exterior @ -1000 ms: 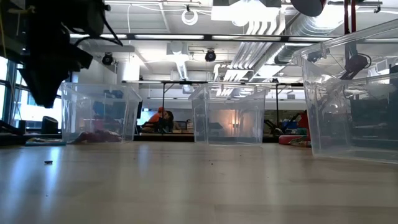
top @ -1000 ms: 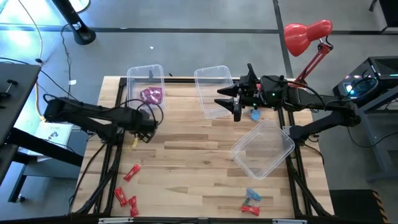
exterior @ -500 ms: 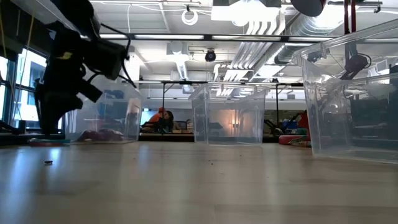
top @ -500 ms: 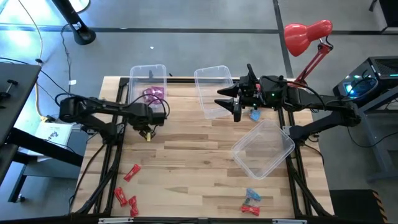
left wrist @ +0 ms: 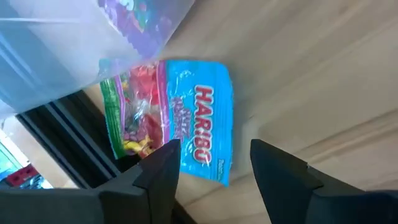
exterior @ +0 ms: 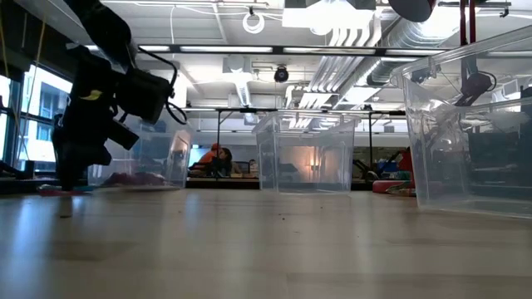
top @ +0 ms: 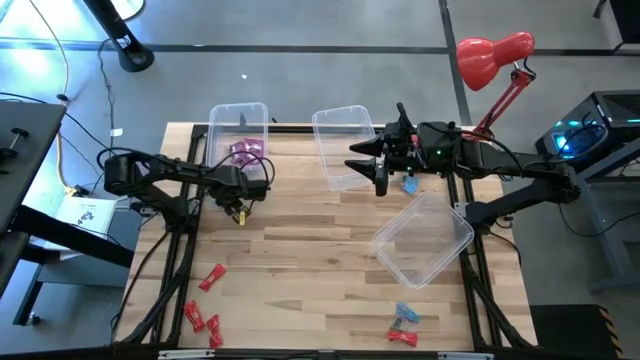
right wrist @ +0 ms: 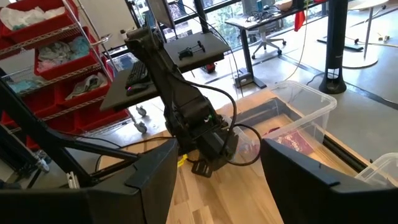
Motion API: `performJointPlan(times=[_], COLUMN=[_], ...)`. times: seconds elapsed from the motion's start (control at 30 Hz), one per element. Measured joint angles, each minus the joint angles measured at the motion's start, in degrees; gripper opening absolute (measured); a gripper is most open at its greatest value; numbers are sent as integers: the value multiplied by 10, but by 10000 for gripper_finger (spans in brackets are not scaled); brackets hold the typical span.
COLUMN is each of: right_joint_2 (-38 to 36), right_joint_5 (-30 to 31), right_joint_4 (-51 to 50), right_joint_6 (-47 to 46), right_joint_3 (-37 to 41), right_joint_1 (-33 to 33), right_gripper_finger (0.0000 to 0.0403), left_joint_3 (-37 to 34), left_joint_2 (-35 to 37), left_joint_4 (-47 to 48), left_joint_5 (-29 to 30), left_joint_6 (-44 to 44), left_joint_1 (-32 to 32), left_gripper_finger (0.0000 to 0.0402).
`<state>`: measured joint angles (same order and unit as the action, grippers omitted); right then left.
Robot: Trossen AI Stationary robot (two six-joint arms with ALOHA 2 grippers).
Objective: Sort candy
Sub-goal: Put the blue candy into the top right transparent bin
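Observation:
A blue Haribo candy packet (left wrist: 186,118) lies flat on the wooden table beside the left clear bin (top: 238,125), which holds purple packets (top: 246,150). My left gripper (left wrist: 211,168) is open and low over the table just short of the blue packet, without touching it. In the high view my left gripper (top: 237,208) hides the packet. My right gripper (top: 372,165) is open and empty, held above the near right corner of the middle bin (top: 343,140). Red twisted candies (top: 205,300) lie near the front left. Blue and red candies (top: 404,325) lie at the front right.
A third clear bin (top: 424,238) stands askew on the table's right half. A blue candy (top: 409,184) lies next to my right gripper. A red desk lamp (top: 495,55) stands at the back right. A black rail (top: 193,165) runs along the table's left side.
My left gripper has gone toward the table's back edge, closer to the left bin, and has come down close to the table. Its arm has swung in over the table's left side.

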<state>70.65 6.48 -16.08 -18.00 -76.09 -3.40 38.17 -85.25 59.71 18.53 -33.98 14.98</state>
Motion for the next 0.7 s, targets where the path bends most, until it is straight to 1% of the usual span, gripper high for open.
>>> performJointPlan(times=[0.07, 0.13, 0.33, 0.37, 0.6, 0.7], right_joint_2=[0, 0, 0, 0, 0, 0], right_joint_5=[0, 0, -7, -8, -8, -9], right_joint_4=[0, 0, -3, -7, -17, -19], right_joint_6=[0, -1, -18, -23, -26, -26], right_joint_3=[0, 0, 0, 0, 0, 0], right_joint_1=[0, 0, 1, 1, 9, 15], right_gripper_finger=[225, 225, 225, 225, 225, 225], left_joint_3=[0, -5, -40, -41, -23, -2], left_joint_2=[-3, -4, -11, -11, -1, 11], left_joint_4=[-2, -9, -48, -50, -46, -57], left_joint_5=[1, 2, -26, -29, -55, -110], left_joint_6=[0, 2, 0, -4, -19, -37], left_joint_1=[1, 5, 14, 14, 6, -15], left_gripper_finger=[168, 142, 21, 11, 1, 0])
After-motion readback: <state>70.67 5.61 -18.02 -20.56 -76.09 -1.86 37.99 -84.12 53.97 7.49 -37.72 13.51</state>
